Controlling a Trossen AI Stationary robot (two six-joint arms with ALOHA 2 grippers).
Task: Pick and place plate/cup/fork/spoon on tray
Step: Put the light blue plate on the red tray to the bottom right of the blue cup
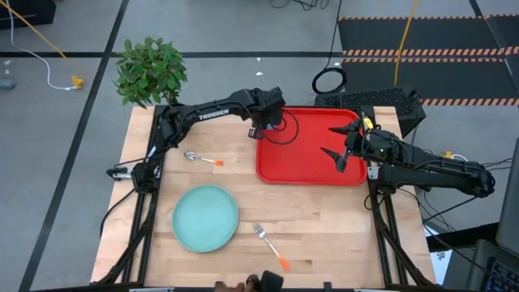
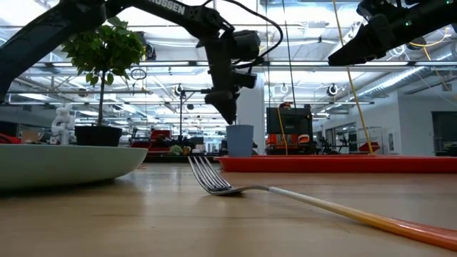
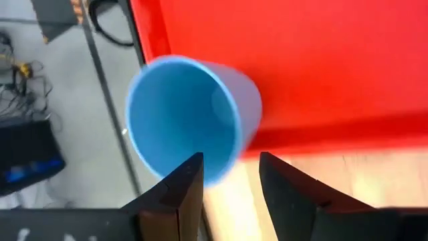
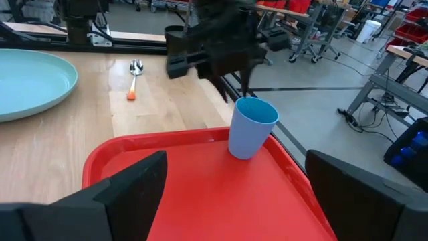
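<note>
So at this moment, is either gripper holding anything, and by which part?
Nothing: the left gripper is open just above the cup rim; the right gripper is open.

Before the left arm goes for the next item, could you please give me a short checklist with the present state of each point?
1. Cup upright on the tray, at a corner: ok.
2. Left hand released from the cup: ok; the fingers are open just above the rim.
3. Right hand open and waiting above the tray: ok.
4. Plate on the tray: not ok, it lies on the table.
5. Spoon on the tray: not ok, on the table.
6. Fork on the tray: not ok, on the table near the plate.
</note>
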